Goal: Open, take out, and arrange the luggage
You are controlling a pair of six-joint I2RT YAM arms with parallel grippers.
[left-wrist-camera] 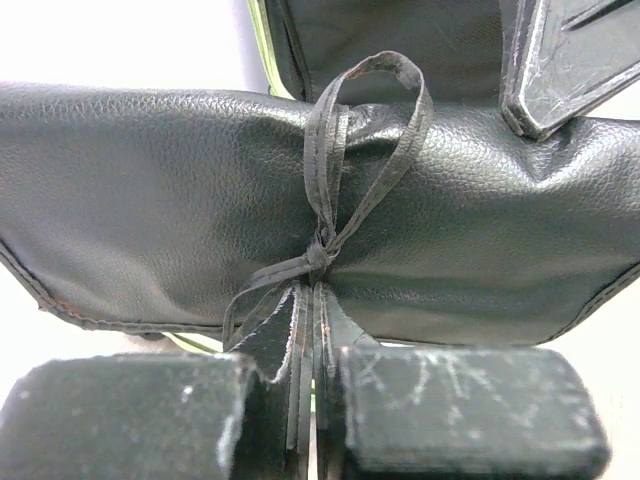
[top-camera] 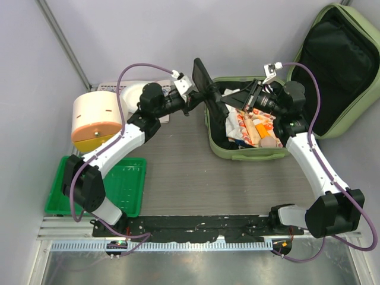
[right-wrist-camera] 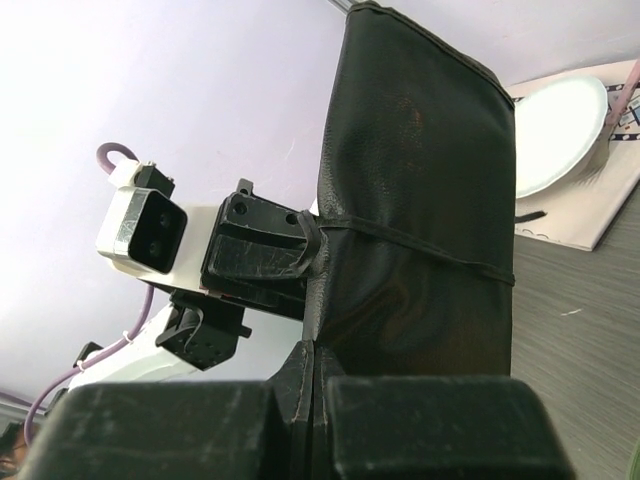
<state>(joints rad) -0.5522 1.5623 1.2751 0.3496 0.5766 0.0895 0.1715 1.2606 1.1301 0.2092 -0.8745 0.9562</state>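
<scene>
Risk first: both grippers held the same black pouch (top-camera: pixel 206 89), the left by its ribbon and the right by a thin edge. The left gripper (left-wrist-camera: pixel 310 410) was pressed together on the ribbon just under its knot, and the right gripper (right-wrist-camera: pixel 312 415) was pressed together on that edge. If the arms moved out of sync, I'd expect the soft leatherette to slip from one pinch and swing. Ribbon tails ran down toward the left pinch, so a tug there could undo the bow. The pouch hung upright over the left rim of the luggage (top-camera: pixel 249 155), so a drop would likely put it back inside or catch the rim and shift the shell. The luggage was a pale green hard shell with rounded corners, lying open on the tabletop (top-camera: pixel 178 166) right of centre. Its lid (top-camera: pixel 341 65) leaned back at upper right with the black lining showing. The base held orange-and-white patterned items (top-camera: pixel 255 127), so unpacking looked far from done. The green tray (top-camera: pixel 127 184) sat well apart at near left.
</scene>
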